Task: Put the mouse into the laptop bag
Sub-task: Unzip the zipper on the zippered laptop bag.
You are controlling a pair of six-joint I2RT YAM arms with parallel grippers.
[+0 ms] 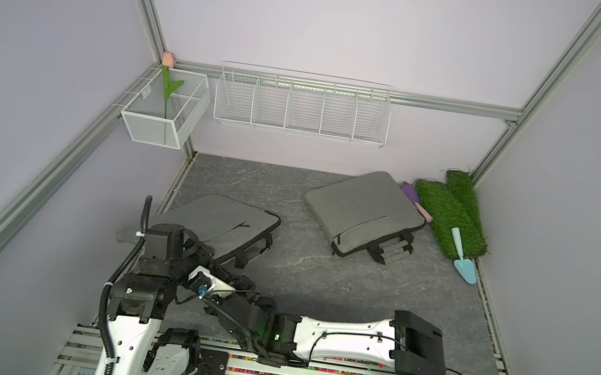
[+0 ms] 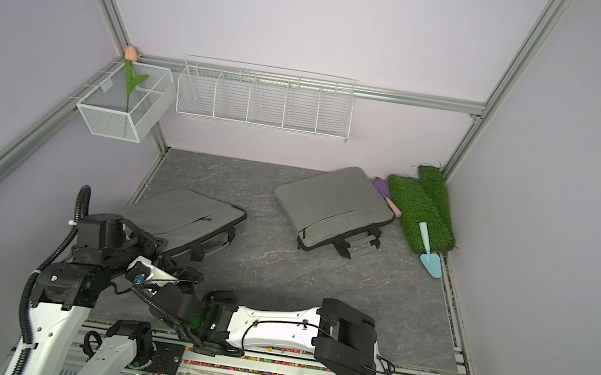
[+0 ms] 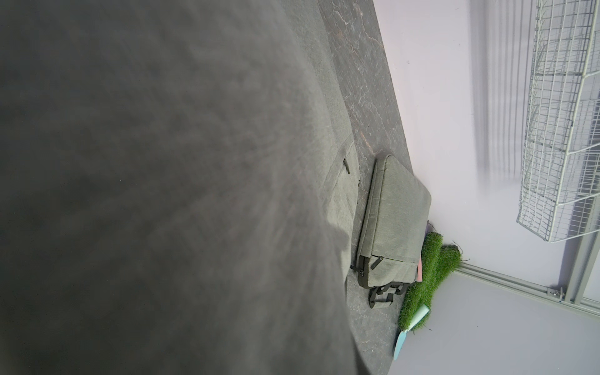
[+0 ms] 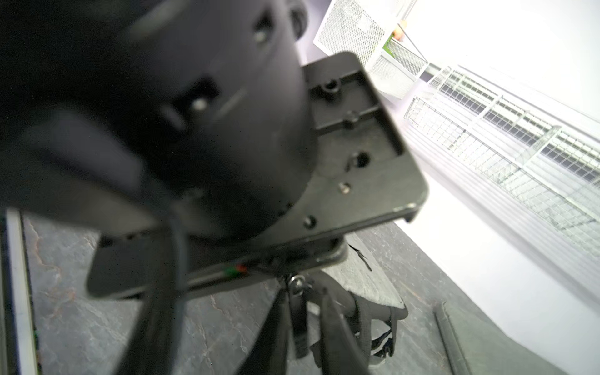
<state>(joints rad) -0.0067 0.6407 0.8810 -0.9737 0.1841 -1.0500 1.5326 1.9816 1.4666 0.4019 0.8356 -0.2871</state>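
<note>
The mouse shows in no view. A grey laptop bag [image 1: 215, 219] [image 2: 183, 214] lies at the near left, with both grippers at its near edge. My left gripper [image 1: 206, 252] sits raised against the bag, under its own wrist. In the left wrist view the bag's fabric [image 3: 162, 194] fills much of the picture and hides the fingers. My right gripper [image 1: 233, 281] [image 4: 302, 298] reaches in from the right. Its dark fingers [image 4: 272, 334] close round the black zipper pull [image 4: 298, 308], which hangs from a metal ring. The bag's black handle straps [image 4: 373, 321] lie just beyond.
A second grey bag [image 1: 365, 211] lies at the back right, beside rolled green turf [image 1: 450, 218], a blue trowel [image 1: 464, 261] and a purple tool [image 1: 411, 194]. A white wire shelf [image 1: 301, 108] and a mesh basket [image 1: 163, 112] with a tulip hang on the walls. The left arm's black wrist [image 4: 227, 130] looms close over my right gripper.
</note>
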